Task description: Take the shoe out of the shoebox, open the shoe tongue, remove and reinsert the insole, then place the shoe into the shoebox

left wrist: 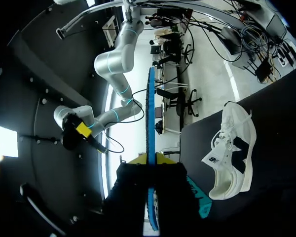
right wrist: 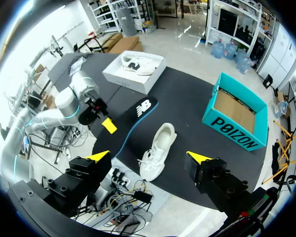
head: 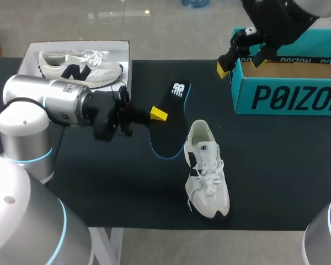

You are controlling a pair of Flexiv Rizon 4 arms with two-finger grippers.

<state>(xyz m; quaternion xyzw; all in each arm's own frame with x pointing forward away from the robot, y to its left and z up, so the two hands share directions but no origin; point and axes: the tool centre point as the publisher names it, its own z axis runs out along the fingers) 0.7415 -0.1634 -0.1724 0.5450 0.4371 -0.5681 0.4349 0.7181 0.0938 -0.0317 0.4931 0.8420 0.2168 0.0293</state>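
On the black counter [head: 276, 165], start from the layout: teal shoebox [head: 287, 99] open at the far right, well apart from the white shoe [head: 207, 171] lying near the middle, heel end away from the robot. Judge the step in hand as sliding the insole [head: 171, 127] into the shoe.

With the left tool [head: 154, 114] clamped on the long edge of that black insole, just beside the shoe's heel, first turn the insole flat and in line with the shoe. Contact between its far end and the counter: impossible to tell. Lead with the toe end, aim into the mouth, and slide low under the tongue rather than pressing down from above.

Bring down the right tool [head: 241, 63], spread wide and empty over the shoebox's corner, to pin the heel or lift the tongue, against likely skidding of a loose shoe. Mind the laces.
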